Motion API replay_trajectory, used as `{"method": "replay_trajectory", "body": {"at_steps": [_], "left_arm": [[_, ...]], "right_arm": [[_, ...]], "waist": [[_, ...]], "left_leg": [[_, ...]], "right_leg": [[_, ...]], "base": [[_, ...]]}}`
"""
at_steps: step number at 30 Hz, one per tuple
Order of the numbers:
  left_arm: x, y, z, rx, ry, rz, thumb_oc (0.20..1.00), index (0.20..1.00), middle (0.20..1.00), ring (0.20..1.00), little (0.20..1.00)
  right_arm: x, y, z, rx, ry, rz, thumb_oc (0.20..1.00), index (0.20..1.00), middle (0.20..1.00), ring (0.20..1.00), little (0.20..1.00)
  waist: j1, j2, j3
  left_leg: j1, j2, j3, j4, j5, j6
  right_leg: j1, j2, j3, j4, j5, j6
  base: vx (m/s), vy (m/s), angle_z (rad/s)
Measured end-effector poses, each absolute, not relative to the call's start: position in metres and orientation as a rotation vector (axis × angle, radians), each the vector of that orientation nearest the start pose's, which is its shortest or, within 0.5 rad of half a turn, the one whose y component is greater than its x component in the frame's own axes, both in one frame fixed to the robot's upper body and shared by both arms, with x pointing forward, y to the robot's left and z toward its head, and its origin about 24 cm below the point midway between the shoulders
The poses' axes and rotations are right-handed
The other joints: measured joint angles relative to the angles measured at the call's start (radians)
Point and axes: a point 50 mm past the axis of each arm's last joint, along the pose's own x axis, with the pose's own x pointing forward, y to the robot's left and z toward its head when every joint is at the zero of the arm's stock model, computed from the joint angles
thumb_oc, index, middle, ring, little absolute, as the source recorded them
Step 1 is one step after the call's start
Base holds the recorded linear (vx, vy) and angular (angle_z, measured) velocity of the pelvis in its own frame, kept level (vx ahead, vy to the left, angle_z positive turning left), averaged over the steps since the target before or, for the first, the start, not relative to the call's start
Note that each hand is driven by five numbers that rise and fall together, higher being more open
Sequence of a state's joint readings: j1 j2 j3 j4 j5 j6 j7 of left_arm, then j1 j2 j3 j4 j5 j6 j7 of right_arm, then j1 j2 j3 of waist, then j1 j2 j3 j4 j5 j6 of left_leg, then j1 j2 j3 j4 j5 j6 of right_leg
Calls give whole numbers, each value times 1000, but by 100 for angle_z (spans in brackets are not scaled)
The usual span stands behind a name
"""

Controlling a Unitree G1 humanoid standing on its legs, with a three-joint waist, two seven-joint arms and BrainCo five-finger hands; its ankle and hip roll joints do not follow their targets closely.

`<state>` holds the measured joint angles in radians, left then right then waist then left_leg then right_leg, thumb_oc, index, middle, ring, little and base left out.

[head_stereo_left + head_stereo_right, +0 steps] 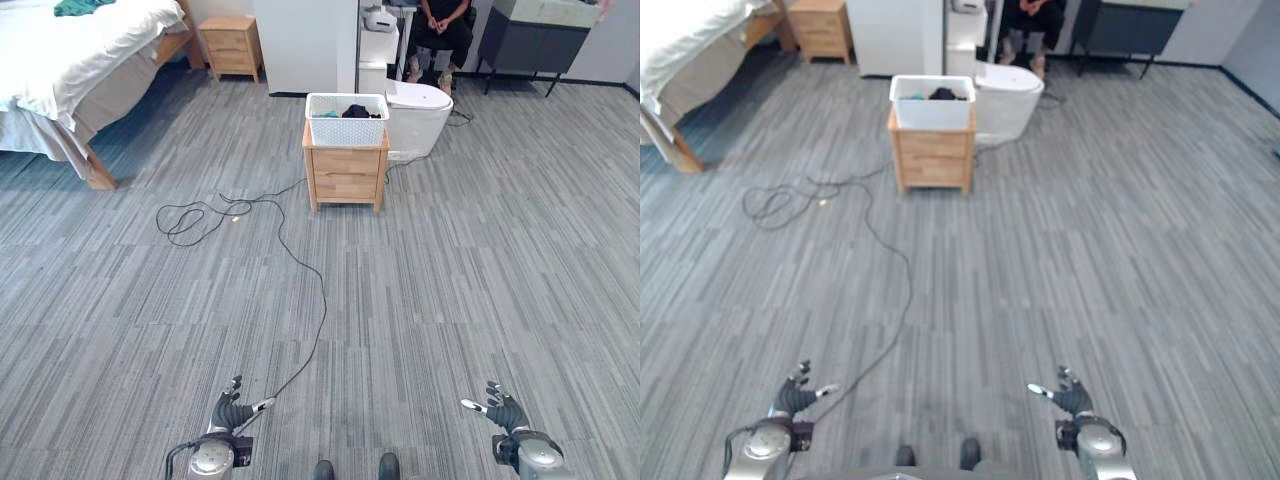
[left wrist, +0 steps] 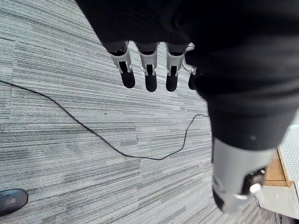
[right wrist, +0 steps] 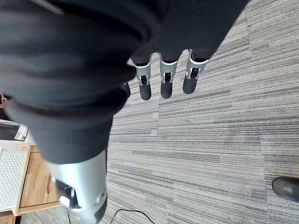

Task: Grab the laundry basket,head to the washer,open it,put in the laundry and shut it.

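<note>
A white laundry basket [image 1: 346,120] holding dark and teal clothes stands on a small wooden nightstand [image 1: 346,175] far ahead, across the grey floor. A white rounded toilet [image 1: 417,115] sits just behind and right of the nightstand. My left hand [image 1: 234,410] hangs low at the near left, fingers straight and holding nothing. My right hand [image 1: 503,408] hangs low at the near right, fingers also straight and empty. In the wrist views the fingers [image 2: 149,74] of the left and the fingers [image 3: 164,81] of the right point out over bare floor.
A bed [image 1: 80,60] with white bedding stands at the far left, a second wooden nightstand [image 1: 231,46] beside it. A person [image 1: 441,30] sits behind the toilet. A dark cabinet [image 1: 535,40] stands at the far right. Wide grey floor lies between me and the basket.
</note>
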<state>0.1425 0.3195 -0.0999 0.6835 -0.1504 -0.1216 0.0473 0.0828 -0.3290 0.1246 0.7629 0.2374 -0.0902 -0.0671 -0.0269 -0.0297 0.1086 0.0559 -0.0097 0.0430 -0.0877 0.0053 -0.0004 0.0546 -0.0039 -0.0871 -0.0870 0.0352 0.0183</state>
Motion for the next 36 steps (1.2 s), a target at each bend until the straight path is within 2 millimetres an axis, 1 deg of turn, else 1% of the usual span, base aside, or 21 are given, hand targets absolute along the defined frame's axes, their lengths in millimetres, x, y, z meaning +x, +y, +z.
{"method": "replay_trajectory", "body": {"at_steps": [8, 10, 15, 20, 22, 25, 27, 29, 30, 31, 32, 33, 34, 35, 36], "left_arm": [[144, 245, -107, 210, 719, 132, 1000, 1000, 1000, 1000, 1000], [144, 245, -106, 212, 718, 142, 1000, 1000, 1000, 1000, 1000], [146, 250, -104, 209, 707, 177, 1000, 1000, 1000, 1000, 1000], [149, 250, -101, 207, 689, 177, 1000, 1000, 1000, 1000, 1000], [152, 249, -100, 208, 680, 179, 1000, 1000, 1000, 1000, 1000], [161, 248, -96, 209, 655, 174, 1000, 1000, 1000, 1000, 1000], [164, 249, -95, 210, 645, 175, 1000, 1000, 1000, 1000, 1000], [166, 249, -94, 212, 638, 174, 1000, 1000, 1000, 1000, 1000], [170, 248, -92, 213, 628, 174, 1000, 1000, 1000, 1000, 1000], [174, 247, -91, 211, 622, 173, 1000, 1000, 1000, 1000, 1000], [177, 246, -90, 210, 615, 170, 1000, 1000, 1000, 1000, 1000], [177, 246, -90, 211, 615, 169, 1000, 1000, 1000, 1000, 1000], [187, 246, -84, 216, 582, 168, 1000, 1000, 1000, 1000, 1000], [189, 247, -83, 218, 577, 171, 1000, 1000, 1000, 1000, 1000], [189, 248, -83, 223, 577, 169, 1000, 1000, 1000, 1000, 1000]], "right_arm": [[153, -248, -111, -157, 761, -179, 1000, 1000, 1000, 1000, 1000], [153, -248, -111, -154, 761, -181, 1000, 1000, 1000, 1000, 1000], [154, -249, -110, -153, 758, -185, 1000, 1000, 1000, 1000, 1000], [154, -250, -110, -155, 755, -204, 1000, 1000, 1000, 1000, 1000], [157, -250, -109, -151, 748, -207, 1000, 1000, 1000, 1000, 1000], [166, -248, -106, -149, 727, -202, 1000, 1000, 1000, 1000, 1000], [167, -246, -106, -143, 724, -199, 1000, 1000, 1000, 1000, 1000], [179, -240, -102, -135, 695, -182, 1000, 1000, 1000, 1000, 1000], [183, -237, -100, -132, 684, -177, 1000, 1000, 1000, 1000, 1000], [190, -236, -97, -134, 666, -169, 1000, 1000, 1000, 1000, 1000], [197, -233, -93, -137, 644, -156, 1000, 1000, 1000, 1000, 1000], [201, -231, -91, -135, 631, -149, 1000, 1000, 1000, 1000, 1000], [197, -229, -93, -139, 638, -137, 1000, 1000, 1000, 1000, 1000], [198, -226, -92, -141, 632, -124, 1000, 1000, 1000, 1000, 1000], [197, -224, -92, -136, 630, -121, 1000, 1000, 1000, 1000, 1000]], "waist": [[0, -4, 3], [0, -7, 5], [2, -20, 12], [2, -23, 16], [3, -27, 17], [2, -32, 29], [3, -39, 35], [3, -38, 49], [1, -37, 64], [4, -27, 80], [2, -16, 93], [1, -12, 95], [1, -21, 99], [3, -28, 103], [-3, -33, 103]], "left_leg": [[-1, 1, -2, 0, 3, 5], [-1, 1, -3, 1, 7, 11], [-2, -1, -2, 1, 5, 11], [-3, -6, -1, 0, -3, 10], [-23, -11, 3, 2, -5, 11], [-56, -17, 4, 6, 13, 33], [-54, -23, 4, 6, 12, 34], [-54, -24, 11, 4, 3, 44], [-52, -24, 12, 2, -14, 51], [-54, -16, 16, 1, -16, 55], [-48, -5, 20, 2, -12, 57], [-48, -3, 19, 6, 2, 62], [-38, -12, 3, 7, -16, 68], [-37, -13, 4, 7, -16, 73], [-34, -16, -3, 7, -19, 71]], "right_leg": [[1, 0, -13, 0, -1, -2], [2, -1, -15, 0, -1, -2], [1, -3, -17, 1, 0, -4], [0, -8, -16, 1, -1, -2], [-23, -13, -16, 6, -1, -2], [-59, -20, -12, 6, 8, 3], [-59, -25, -12, 7, 11, 7], [-83, -27, -9, 50, 2, 19], [-101, -28, -6, 86, -4, 27], [-136, -26, -2, 158, -16, 45], [-195, -24, -1, 263, -38, 65], [-222, -28, -11, 319, -54, 74], [-266, -43, -27, 369, -87, 66], [-286, -49, -38, 362, -85, 68], [-307, -51, -46, 331, -82, 73]], "base": [[17, 16, 3], [16, 42, 2], [47, 86, 1], [22, 72, 0], [29, 163, -4], [18, 89, 0], [44, 119, -1], [95, 126, -14], [89, 77, -21], [85, 24, -24], [166, 15, -15], [169, 14, 2], [278, -1, 10], [166, -6, 17], [262, -12, 4]]}}
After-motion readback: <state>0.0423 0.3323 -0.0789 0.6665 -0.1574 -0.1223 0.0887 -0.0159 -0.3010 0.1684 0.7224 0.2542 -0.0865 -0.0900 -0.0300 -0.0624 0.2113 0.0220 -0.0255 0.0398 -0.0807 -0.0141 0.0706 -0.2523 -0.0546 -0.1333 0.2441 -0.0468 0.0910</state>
